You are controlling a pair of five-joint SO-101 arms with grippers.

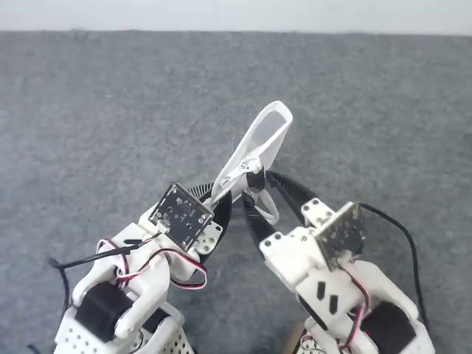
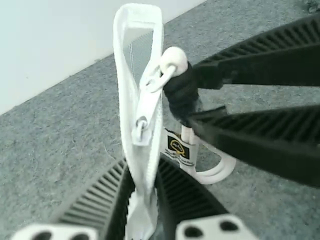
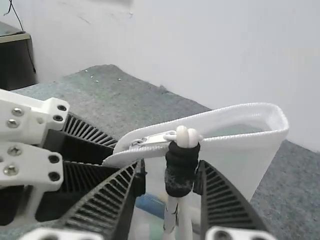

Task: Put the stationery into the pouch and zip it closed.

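A white mesh pouch (image 1: 262, 138) is held up off the grey carpet, its mouth edge upward. My left gripper (image 1: 221, 198) is shut on the pouch's zipper edge (image 2: 142, 165), which runs down between its black ribbed fingers (image 2: 107, 202). My right gripper (image 1: 253, 198) is part open around the zipper pull (image 3: 181, 167), a black cord piece topped by a white bead (image 3: 184, 135). In the left wrist view the right gripper's fingers (image 2: 260, 70) close in on that pull (image 2: 181, 90). Something blue (image 3: 150, 204) shows through the pouch's mesh (image 3: 240, 150); I cannot tell what it is.
Grey carpet (image 1: 110, 110) covers the table around both arms. A white wall (image 3: 200, 45) stands behind. A white loop (image 2: 212, 167) hangs beside the pouch below the pull. Both arm bases (image 1: 125, 310) crowd the near edge.
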